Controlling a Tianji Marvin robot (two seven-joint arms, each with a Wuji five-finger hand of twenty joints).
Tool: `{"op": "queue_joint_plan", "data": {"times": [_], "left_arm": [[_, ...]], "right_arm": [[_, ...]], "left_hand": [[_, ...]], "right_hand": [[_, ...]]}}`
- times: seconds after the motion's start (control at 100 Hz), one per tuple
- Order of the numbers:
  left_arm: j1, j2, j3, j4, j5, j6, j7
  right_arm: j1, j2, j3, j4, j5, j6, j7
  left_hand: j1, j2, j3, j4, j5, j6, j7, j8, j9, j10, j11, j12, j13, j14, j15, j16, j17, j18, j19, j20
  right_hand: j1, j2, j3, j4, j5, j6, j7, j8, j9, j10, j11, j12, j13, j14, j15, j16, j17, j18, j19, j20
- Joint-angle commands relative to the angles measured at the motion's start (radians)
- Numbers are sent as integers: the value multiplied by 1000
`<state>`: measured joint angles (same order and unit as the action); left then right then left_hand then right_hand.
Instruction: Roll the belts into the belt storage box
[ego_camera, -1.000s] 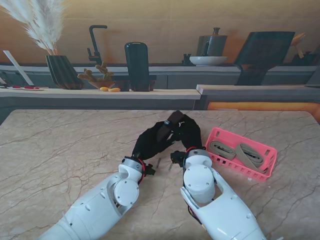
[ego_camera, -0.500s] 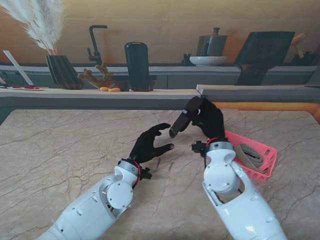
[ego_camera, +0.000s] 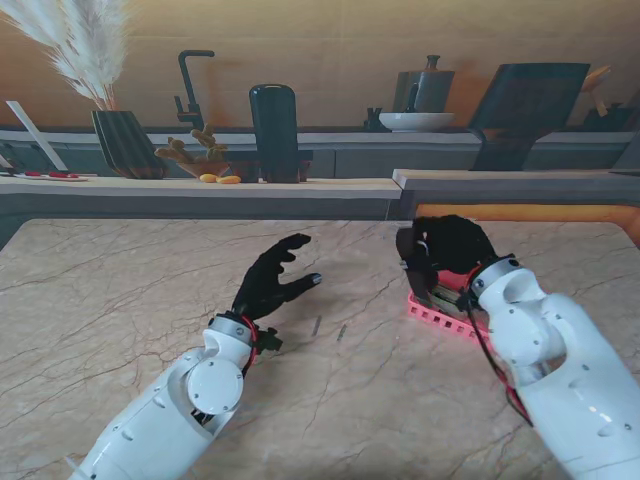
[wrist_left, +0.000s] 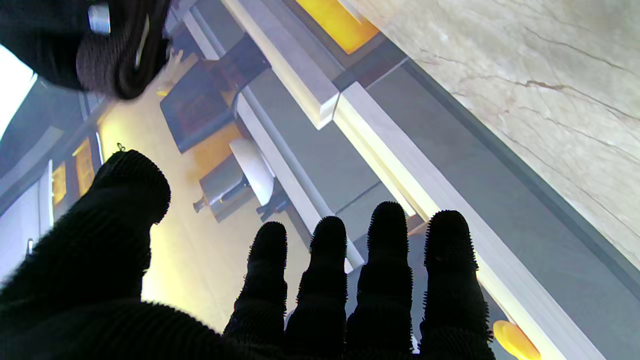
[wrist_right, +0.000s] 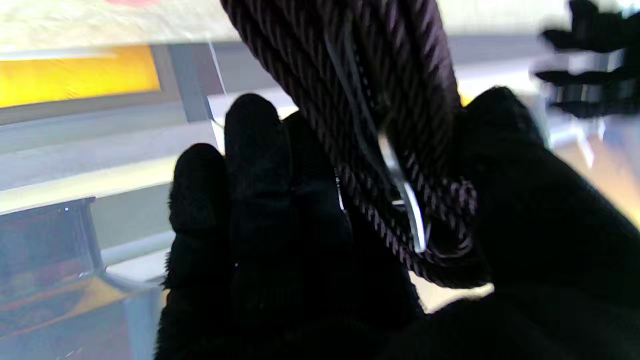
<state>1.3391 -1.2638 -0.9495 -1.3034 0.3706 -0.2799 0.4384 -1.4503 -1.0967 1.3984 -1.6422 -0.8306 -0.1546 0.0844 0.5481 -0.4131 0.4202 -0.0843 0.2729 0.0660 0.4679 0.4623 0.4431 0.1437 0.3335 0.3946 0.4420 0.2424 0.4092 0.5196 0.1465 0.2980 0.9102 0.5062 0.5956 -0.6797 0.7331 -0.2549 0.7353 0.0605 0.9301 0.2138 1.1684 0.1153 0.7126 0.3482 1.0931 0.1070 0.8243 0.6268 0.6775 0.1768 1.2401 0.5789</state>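
The right robot hand (ego_camera: 450, 255), clamped on the rolled belt (wrist_right: 380, 125) over the pink box (ego_camera: 437, 312), could let it uncoil if released high; left robot hand (ego_camera: 268, 285) spread, empty.

No legible text, label, brand, number or sign appears on any object in the three views.
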Motion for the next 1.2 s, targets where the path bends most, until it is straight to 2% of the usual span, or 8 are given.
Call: {"op": "queue_joint_plan", "data": {"times": [0.0, 0.07, 0.17, 0.32, 0.49, 0.64, 0.91, 1.19], "left_arm": [[10, 7, -9, -10, 15, 8, 6], [14, 12, -18, -13, 25, 6, 4], [15, 15, -24, -11, 31, 1, -1], [16, 17, -30, -10, 40, -1, 0], [20, 23, -42, -11, 59, -2, 1], [30, 25, -58, -17, 74, -2, 13], [33, 26, -66, -19, 77, 1, 16], [28, 27, -64, -12, 79, 2, 12]], "right_arm": [[14, 39, 20, -15, -16, -24, 47], [22, 63, 44, -30, -80, -83, 154], [36, 86, 63, -40, -158, -158, 259], [47, 105, 82, -40, -261, -238, 333], [50, 119, 92, -35, -339, -270, 413], [50, 123, 92, -4, -400, -279, 416], [59, 127, 55, 88, -492, -250, 342], [118, 130, -57, 239, -498, -172, 250]], "left_hand": [[15, 30, -25, 32, 13, -33, -39, -1, -5, -2, -21, -2, -20, -26, -16, -7, -12, -32, -17, -8], [15, 30, -31, 32, 18, -35, -40, -1, -4, -4, -23, -2, -21, -27, -19, -8, -12, -32, -18, -7], [19, 31, -36, 33, 21, -37, -43, -1, -4, -4, -28, -4, -24, -30, -26, -11, -14, -36, -25, -8], [23, 33, -40, 34, 27, -38, -45, 0, 0, -4, -31, -4, -23, -30, -29, -11, -13, -35, -28, -8], [28, 33, -43, 35, 33, -40, -48, 1, 4, -5, -33, -4, -20, -29, -32, -11, -12, -31, -32, -7], [31, 33, -44, 35, 36, -41, -50, 2, 7, -6, -35, -4, -17, -32, -33, -11, -11, -37, -35, -6], [34, 34, -45, 35, 41, -43, -49, 5, 15, -8, -34, -2, -11, -35, -34, -9, -7, -39, -38, -4], [35, 38, -44, 35, 43, -45, -51, 7, 18, -9, -36, -1, -7, -37, -37, -9, -1, -44, -43, -3]], "right_hand": [[167, 75, 222, 21, 127, -249, 111, 43, 63, 8, 6, 33, 26, -2, 15, 16, -5, -9, 7, 22], [167, 78, 219, 20, 128, -253, 108, 45, 62, 6, 3, 35, 25, -5, 13, 17, -6, -10, 6, 22], [172, 84, 203, 24, 130, -260, 92, 66, 64, 0, -16, 53, 24, -8, 3, 25, -9, -14, -1, 28], [171, 87, 198, 23, 129, -264, 90, 70, 66, -3, -20, 57, 24, -12, -2, 26, -10, -19, -6, 29], [174, 92, 191, 24, 127, -270, 87, 75, 64, -6, -25, 60, 22, -15, -8, 28, -11, -25, -13, 30], [176, 94, 186, 25, 127, -269, 86, 78, 63, -5, -29, 63, 22, -14, -10, 30, -11, -25, -17, 32], [173, 93, 186, 27, 128, -272, 83, 82, 66, -8, -31, 69, 26, -16, -11, 36, -4, -25, -22, 36], [166, 86, 202, 26, 128, -276, 86, 83, 70, -8, -30, 70, 32, -15, -10, 38, 5, -24, -22, 42]]}}
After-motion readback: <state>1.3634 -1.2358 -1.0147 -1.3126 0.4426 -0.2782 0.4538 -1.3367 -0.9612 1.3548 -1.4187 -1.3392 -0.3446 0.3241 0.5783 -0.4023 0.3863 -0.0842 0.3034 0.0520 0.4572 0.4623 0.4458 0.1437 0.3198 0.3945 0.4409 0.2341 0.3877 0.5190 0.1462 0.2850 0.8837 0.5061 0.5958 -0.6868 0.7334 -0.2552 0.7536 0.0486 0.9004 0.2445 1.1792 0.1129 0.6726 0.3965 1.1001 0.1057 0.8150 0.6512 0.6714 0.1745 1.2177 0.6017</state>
